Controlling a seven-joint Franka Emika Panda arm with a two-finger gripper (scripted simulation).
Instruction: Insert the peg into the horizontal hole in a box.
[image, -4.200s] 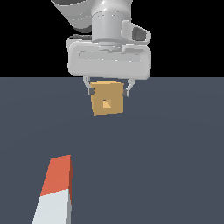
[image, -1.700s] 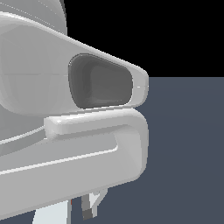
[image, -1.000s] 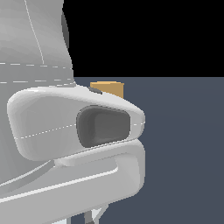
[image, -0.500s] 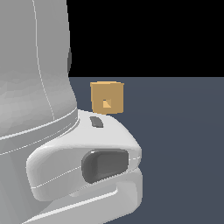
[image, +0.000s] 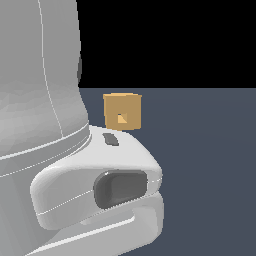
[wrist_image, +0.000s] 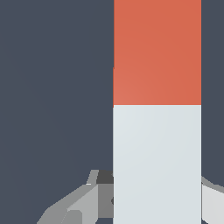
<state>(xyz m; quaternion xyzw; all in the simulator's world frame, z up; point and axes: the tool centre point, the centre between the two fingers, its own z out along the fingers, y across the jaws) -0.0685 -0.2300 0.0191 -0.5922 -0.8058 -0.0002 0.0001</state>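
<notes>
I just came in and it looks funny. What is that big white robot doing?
The robot arm fills most of the exterior view, close to the camera. Its wrist view shows the gripper down at the white end of the orange-and-white peg, fingers on either side. The box with the hole waits behind, empty.

Dark slate floor (image: 200, 150); tan box (image: 122, 112) and peg (wrist_image: 156, 109) on it.
</notes>
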